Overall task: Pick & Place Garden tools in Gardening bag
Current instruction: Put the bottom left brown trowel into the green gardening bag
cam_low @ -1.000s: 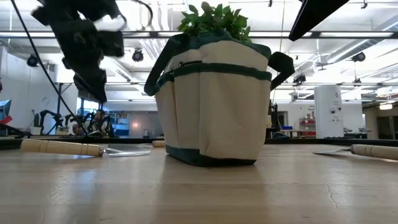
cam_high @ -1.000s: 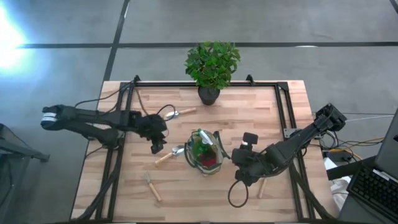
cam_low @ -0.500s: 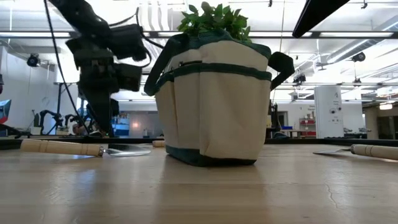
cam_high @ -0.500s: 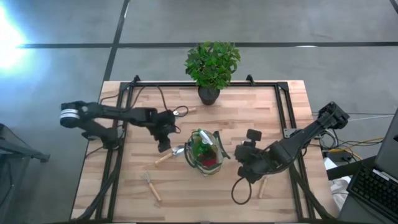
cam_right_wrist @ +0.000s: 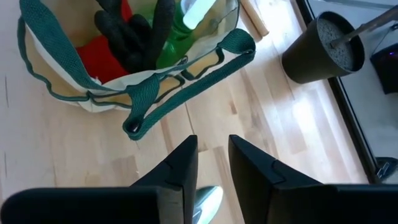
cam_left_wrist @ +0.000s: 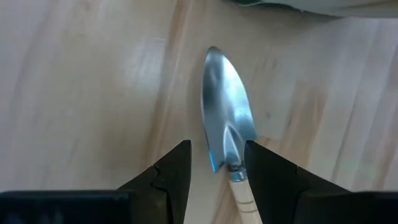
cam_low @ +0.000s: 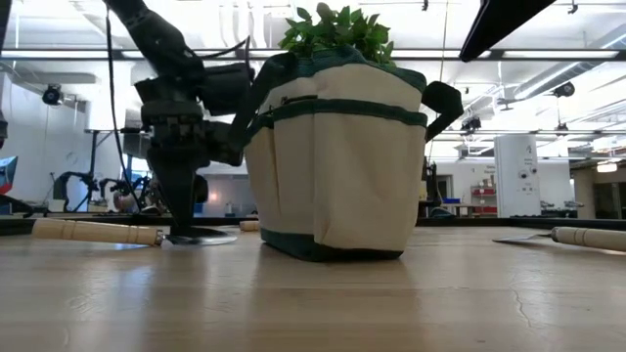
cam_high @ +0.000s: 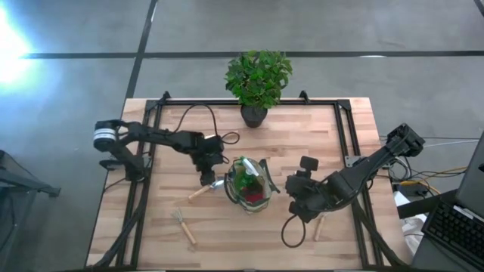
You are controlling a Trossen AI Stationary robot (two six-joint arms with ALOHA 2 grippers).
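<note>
Left wrist view: parted fingers (cam_left_wrist: 172, 178) straddle trowel (cam_left_wrist: 227, 134), blade pointing toward bag (cam_left_wrist: 311, 5).

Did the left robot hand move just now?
Yes. The left hand slid along the table toward the bag and came down over the trowel beside it.

My left arm reached in from the table's left edge twd the middle, elbow bent, wrist angled down. Left gripper (cam_high: 207, 178) pointed down at a slant, tips at the tabletop; its fingers (cam_left_wrist: 176, 180) stood apart w/ a clear gap between. My right arm came in from the right edge, folded low over the table. Right gripper (cam_high: 296, 214) hovered off the surface; fingers (cam_right_wrist: 179, 172) parted narrowly, nothing gripped between them.
</note>
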